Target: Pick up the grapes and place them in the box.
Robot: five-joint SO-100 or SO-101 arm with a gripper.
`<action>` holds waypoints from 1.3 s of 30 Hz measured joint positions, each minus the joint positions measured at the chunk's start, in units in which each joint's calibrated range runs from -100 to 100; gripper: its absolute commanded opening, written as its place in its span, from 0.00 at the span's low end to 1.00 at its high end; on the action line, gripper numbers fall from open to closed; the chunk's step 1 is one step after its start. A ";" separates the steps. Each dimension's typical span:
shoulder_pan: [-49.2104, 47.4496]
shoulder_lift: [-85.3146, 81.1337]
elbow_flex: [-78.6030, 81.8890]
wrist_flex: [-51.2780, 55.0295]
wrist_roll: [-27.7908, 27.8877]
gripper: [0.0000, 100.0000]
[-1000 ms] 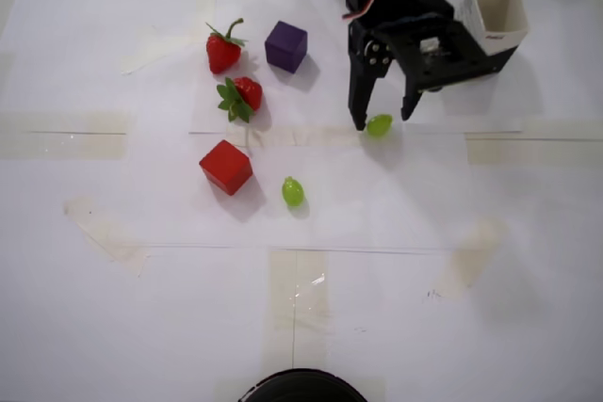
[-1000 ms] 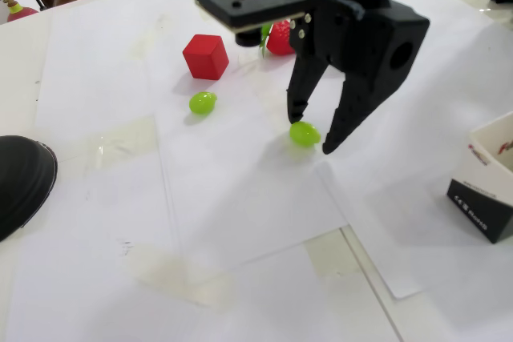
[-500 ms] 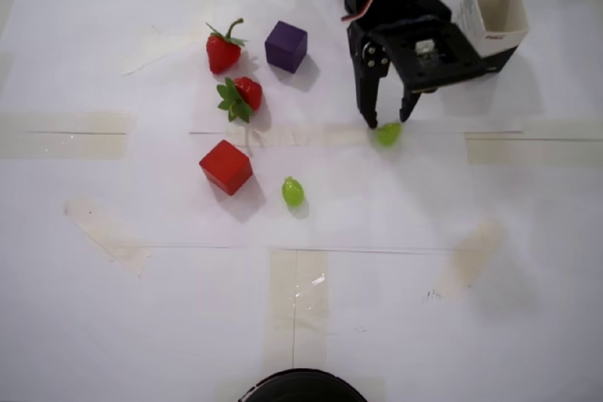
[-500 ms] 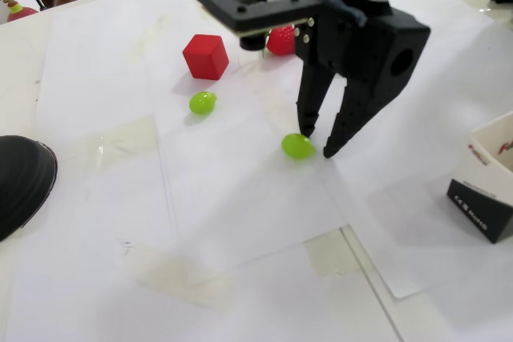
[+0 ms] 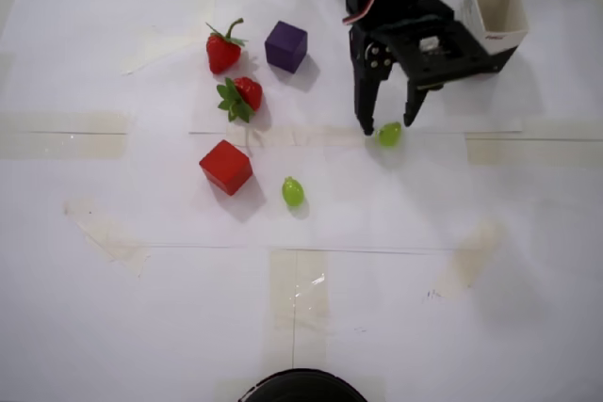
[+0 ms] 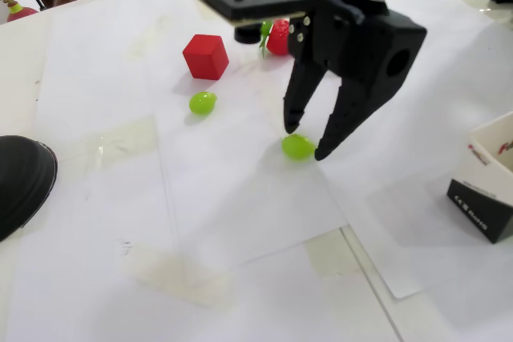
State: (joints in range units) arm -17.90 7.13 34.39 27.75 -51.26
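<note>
One light-green grape (image 5: 389,134) (image 6: 297,147) lies on the white paper, right at the tips of my black gripper (image 5: 387,126) (image 6: 305,142). The gripper is open, its two fingers pointing down to either side of the grape, and it holds nothing. A second grape (image 5: 293,191) (image 6: 202,102) rests apart, near the red cube. The white box (image 5: 495,11) (image 6: 493,190) stands upright with its mouth open, just beyond the gripper's body at the upper right of the overhead view.
Two strawberries (image 5: 223,49) (image 5: 242,94), a purple cube (image 5: 285,46) and a red cube (image 5: 226,167) (image 6: 205,56) sit left of the gripper in the overhead view. A black rounded object (image 5: 301,388) (image 6: 20,182) is at the table's near edge.
The grape slipped a little away from between the fingers as they narrowed. The fingers have since spread again around it. The other grape has not moved.
</note>
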 measured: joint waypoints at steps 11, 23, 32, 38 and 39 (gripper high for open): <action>-0.22 1.36 0.00 -3.16 -1.12 0.17; -0.67 2.64 0.27 -3.79 -1.51 0.11; -0.67 2.64 0.63 -3.79 -1.51 0.06; -0.45 2.64 0.63 -3.79 -1.51 0.04; -0.52 2.64 0.63 -3.79 -1.42 0.04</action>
State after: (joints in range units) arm -18.43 9.77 35.02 23.95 -52.67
